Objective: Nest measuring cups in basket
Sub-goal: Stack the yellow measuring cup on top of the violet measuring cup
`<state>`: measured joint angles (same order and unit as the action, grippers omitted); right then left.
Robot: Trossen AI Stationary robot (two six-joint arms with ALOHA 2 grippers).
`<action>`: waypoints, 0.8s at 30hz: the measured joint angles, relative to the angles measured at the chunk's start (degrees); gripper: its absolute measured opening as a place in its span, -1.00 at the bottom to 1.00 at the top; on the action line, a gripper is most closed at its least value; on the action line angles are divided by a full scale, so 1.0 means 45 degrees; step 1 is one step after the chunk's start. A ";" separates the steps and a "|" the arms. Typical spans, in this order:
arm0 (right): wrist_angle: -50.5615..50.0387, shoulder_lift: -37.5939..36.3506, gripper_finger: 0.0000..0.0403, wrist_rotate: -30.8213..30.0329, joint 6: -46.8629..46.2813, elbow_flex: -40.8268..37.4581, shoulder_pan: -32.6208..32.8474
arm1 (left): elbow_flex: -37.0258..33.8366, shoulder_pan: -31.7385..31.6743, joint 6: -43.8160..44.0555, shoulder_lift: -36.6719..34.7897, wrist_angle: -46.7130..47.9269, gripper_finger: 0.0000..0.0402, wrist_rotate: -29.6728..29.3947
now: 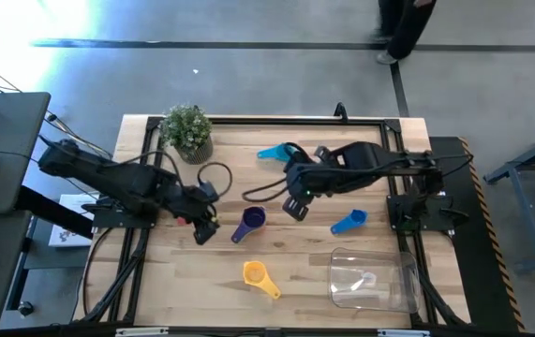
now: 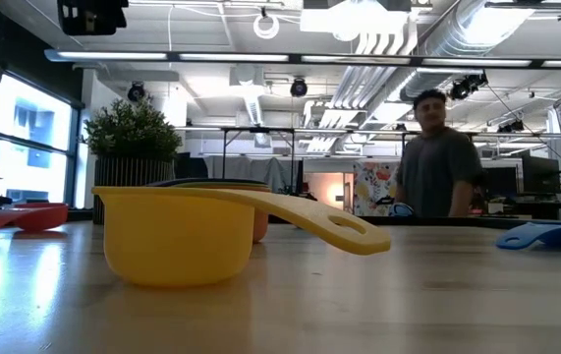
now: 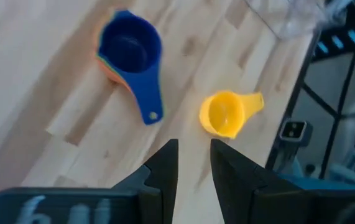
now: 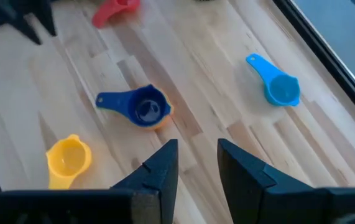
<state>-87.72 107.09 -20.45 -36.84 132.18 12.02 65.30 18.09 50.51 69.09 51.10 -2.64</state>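
A dark blue cup (image 3: 129, 50) sits nested in an orange one, standing mid-table (image 1: 248, 223). The yellow cup (image 1: 260, 276) stands nearer the near edge and fills the low view (image 2: 182, 236). A light blue cup (image 4: 280, 87) lies toward the right, and a teal cup (image 1: 276, 153) lies near the far edge. A pink-red cup (image 4: 115, 9) lies by the left arm. The clear basket (image 1: 370, 279) stands at the near right. My left gripper (image 3: 194, 162) is open, left of the stack. My right gripper (image 4: 196, 165) is open, right of the stack. Neither holds anything.
A potted plant (image 1: 189, 131) stands at the far left of the table, with a dark cable loop (image 1: 214, 175) beside it. A person (image 2: 437, 162) stands in the room beyond the far edge. Bare wood lies between the yellow cup and the basket.
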 joint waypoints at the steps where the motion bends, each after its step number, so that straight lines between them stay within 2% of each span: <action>1: -0.0148 0.0000 -0.49 -0.0135 -0.0225 0.0000 0.0054 | 0.0000 0.0081 -0.0240 0.0169 -0.0169 -0.55 0.0124; 5: -0.0518 0.0000 -0.49 -0.0861 -0.0983 -0.0010 0.0310 | 0.0000 0.0477 -0.1620 0.0855 -0.1346 -0.48 0.0210; 8: -0.0518 0.0000 -0.49 -0.1414 -0.0852 -0.0010 0.0504 | 0.0000 0.0780 -0.2576 0.1352 -0.2475 -0.46 0.0230; 11: -0.0510 0.0000 -0.49 -0.1406 -0.0812 -0.0010 0.0533 | 0.0000 0.1053 -0.3430 0.1824 -0.3401 -0.45 0.0230; 17: -0.0510 -0.0070 -0.49 -0.2166 -0.0383 -0.0010 0.0448 | 0.0000 0.1430 -0.4920 0.2718 -0.4390 -0.45 0.0230; 21: -0.0512 -0.0337 -0.49 -0.2457 -0.0553 -0.0010 0.0145 | 0.0000 0.1495 -0.4807 0.3292 -0.4663 -0.45 0.0231; 24: -0.0513 -0.0551 -0.49 -0.2390 -0.0877 -0.0010 -0.0149 | 0.0000 0.1495 -0.3672 0.3669 -0.4762 -0.45 0.0371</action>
<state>-90.03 104.61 -31.20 -40.78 132.14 11.35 65.30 24.82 33.99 85.61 29.67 -0.97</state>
